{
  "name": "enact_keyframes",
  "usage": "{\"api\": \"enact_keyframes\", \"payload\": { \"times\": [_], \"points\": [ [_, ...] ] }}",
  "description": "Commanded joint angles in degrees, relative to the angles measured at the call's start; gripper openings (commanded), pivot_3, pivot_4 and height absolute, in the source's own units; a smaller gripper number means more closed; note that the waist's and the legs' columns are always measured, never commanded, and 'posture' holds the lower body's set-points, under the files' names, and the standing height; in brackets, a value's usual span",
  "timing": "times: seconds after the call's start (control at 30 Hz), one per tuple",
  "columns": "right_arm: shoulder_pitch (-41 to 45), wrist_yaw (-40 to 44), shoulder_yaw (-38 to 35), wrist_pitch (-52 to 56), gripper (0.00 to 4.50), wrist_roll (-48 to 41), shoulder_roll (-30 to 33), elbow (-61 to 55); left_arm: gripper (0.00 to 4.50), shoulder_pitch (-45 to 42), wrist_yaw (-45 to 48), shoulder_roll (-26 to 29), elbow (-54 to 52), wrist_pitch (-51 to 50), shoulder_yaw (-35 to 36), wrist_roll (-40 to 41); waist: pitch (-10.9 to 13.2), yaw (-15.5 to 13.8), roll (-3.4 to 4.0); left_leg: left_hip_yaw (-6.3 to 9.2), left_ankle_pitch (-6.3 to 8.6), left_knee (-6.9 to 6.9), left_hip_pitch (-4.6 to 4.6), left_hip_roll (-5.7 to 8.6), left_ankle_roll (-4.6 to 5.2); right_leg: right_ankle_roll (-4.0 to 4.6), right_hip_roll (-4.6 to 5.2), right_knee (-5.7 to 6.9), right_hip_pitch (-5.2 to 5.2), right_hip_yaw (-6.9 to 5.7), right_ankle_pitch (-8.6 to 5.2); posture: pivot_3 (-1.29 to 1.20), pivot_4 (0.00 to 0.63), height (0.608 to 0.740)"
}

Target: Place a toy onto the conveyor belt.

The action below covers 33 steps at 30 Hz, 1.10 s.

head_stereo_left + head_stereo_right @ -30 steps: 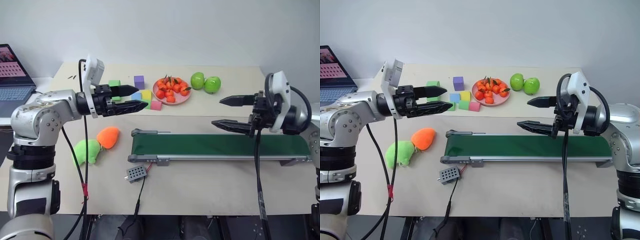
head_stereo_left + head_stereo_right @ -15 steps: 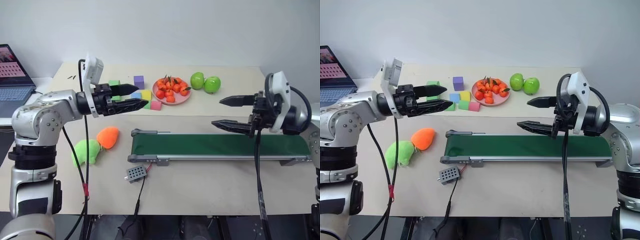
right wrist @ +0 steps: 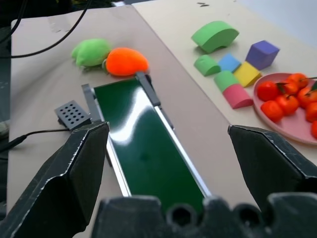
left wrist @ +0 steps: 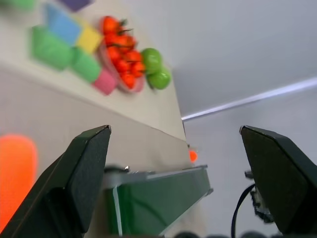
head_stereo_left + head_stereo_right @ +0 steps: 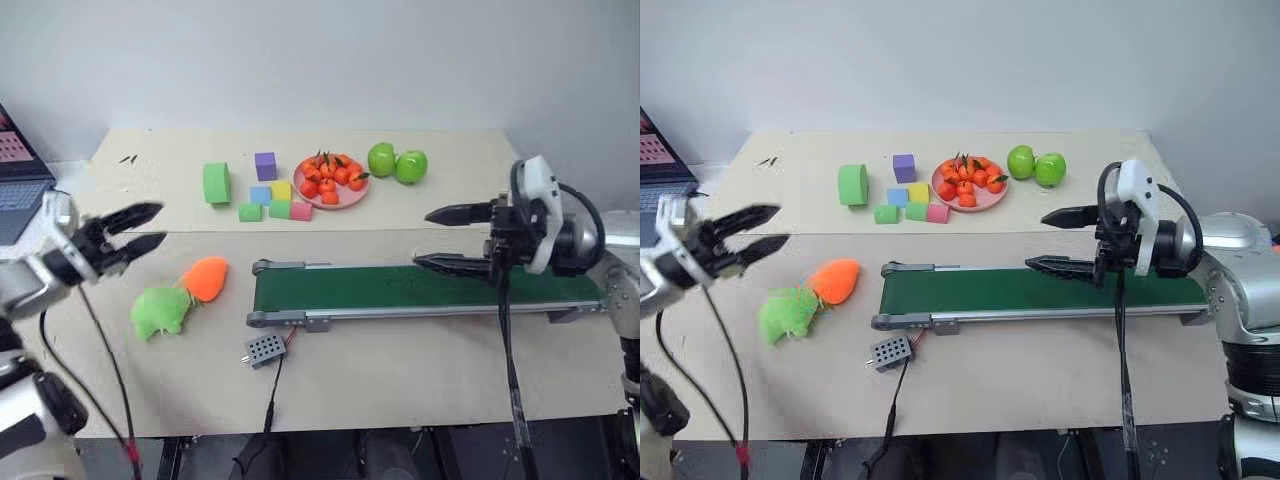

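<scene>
The toy (image 5: 160, 312), a lime-green fuzzy plush, lies on the table's left side, touching an orange plush (image 5: 205, 277) on its right. The conveyor belt (image 5: 400, 290), dark green in a grey frame, runs across the table's middle to the right. My left gripper (image 5: 150, 224) hovers open and empty near the table's left edge, behind and left of the toy, pointing right. Above the belt's right half my right gripper (image 5: 424, 238) stands open and empty, pointing left. The right wrist view looks along the belt (image 3: 143, 148) to the toy (image 3: 91, 52).
A pink plate of tangerines (image 5: 330, 185), two green apples (image 5: 395, 162) and several foam blocks (image 5: 265, 190) sit at the back of the table. A small grey box (image 5: 264, 349) with a cable lies in front of the belt's left end. A laptop (image 5: 15, 190) is at the far left.
My left arm has swung left and down, from over the foam blocks to the table's left edge, rolling its wrist. The head camera shifted. The right gripper stayed put.
</scene>
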<state>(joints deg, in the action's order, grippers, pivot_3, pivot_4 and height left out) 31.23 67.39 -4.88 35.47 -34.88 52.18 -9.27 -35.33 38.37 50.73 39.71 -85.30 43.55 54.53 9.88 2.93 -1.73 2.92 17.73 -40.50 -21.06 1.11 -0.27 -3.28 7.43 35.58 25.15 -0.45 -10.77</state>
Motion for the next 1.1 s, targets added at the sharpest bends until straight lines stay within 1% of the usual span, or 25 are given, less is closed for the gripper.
{"api": "enact_keyframes", "payload": {
  "times": [0.03,0.07,0.13,0.2,0.33,0.5,0.67,0.83,1.1],
  "points": [
    [2.71,1.23,0.32,-1.29,4.5,0.32,-0.37,0.85,4.46,2.76,-0.57,4.53,1.92,-2.11,7.37,1.37,-0.01,-0.56,-0.01,0.0,-0.01,0.0,0.0,0.0,-0.02,0.0,0.0,0.0,-0.01,0.0,0.0,0.0,0.15,0.738],
    [3.13,1.6,0.81,-1.57,4.5,0.62,-0.6,1.5,4.46,4.71,-0.44,5.6,2.67,-2.42,9.03,1.08,-0.01,-0.5,0.0,0.01,-0.02,0.0,0.0,0.0,-0.03,0.0,0.0,0.0,-0.01,0.0,0.0,0.0,0.15,0.738],
    [4.79,2.65,2.59,-2.52,4.5,1.56,-1.78,3.54,4.46,11.71,0.39,8.78,4.93,-1.54,14.11,0.23,-0.01,-0.35,0.0,0.01,-0.01,0.05,0.07,-0.01,-0.04,0.01,0.0,0.08,0.02,0.03,0.0,0.0,0.15,0.738],
    [6.23,3.72,4.07,-3.43,4.5,2.42,-2.78,5.27,4.46,17.1,0.52,9.95,5.87,-1.3,17.85,-0.1,-0.01,-0.15,0.0,-0.02,0.02,0.27,0.29,-0.04,-0.02,0.01,0.02,0.08,0.1,0.13,-0.01,0.0,0.15,0.738],
    [8.24,5.35,5.51,-4.67,4.5,3.78,-4.0,7.88,4.46,24.12,1.05,7.59,2.85,-3.43,20.96,1.03,-0.01,-0.69,0.0,-0.13,0.01,0.37,0.45,-0.06,-0.04,0.04,0.02,0.15,0.07,0.15,-0.02,0.0,0.15,0.738],
    [9.63,6.55,6.15,-5.45,4.5,4.99,-4.62,9.51,4.46,29.21,1.59,2.71,-0.57,-1.95,20.18,0.49,-0.02,-1.52,-0.02,-0.18,-0.04,0.39,0.51,-0.06,-0.14,0.05,0.04,0.18,-0.04,0.11,-0.02,0.0,0.15,0.738],
    [9.98,6.98,5.66,-5.07,4.5,5.35,-4.24,9.2,4.46,28.05,1.34,-0.97,-0.28,0.49,17.52,-0.21,-0.05,-1.77,-0.06,-0.22,-0.05,0.42,0.51,-0.07,-0.18,0.09,0.04,0.18,-0.02,0.08,-0.02,0.0,0.15,0.738],
    [9.46,6.82,4.56,-4.16,4.5,5.21,-2.92,7.83,4.46,23.75,-0.31,-3.78,2.6,3.65,13.46,-1.88,-0.05,-2.01,-0.06,-0.22,-0.06,0.42,0.52,-0.06,-0.19,0.1,0.05,0.17,-0.03,0.09,-0.01,0.0,0.15,0.738],
    [7.51,5.36,2.52,-2.48,4.5,4.37,-0.36,4.75,4.46,18.14,0.37,-5.89,7.5,8.88,7.39,-4.73,-0.07,-1.94,-0.09,-0.27,-0.06,0.43,0.5,-0.06,-0.2,0.1,0.05,0.16,0.0,0.09,-0.01,0.0,0.15,0.738]
  ]
}}
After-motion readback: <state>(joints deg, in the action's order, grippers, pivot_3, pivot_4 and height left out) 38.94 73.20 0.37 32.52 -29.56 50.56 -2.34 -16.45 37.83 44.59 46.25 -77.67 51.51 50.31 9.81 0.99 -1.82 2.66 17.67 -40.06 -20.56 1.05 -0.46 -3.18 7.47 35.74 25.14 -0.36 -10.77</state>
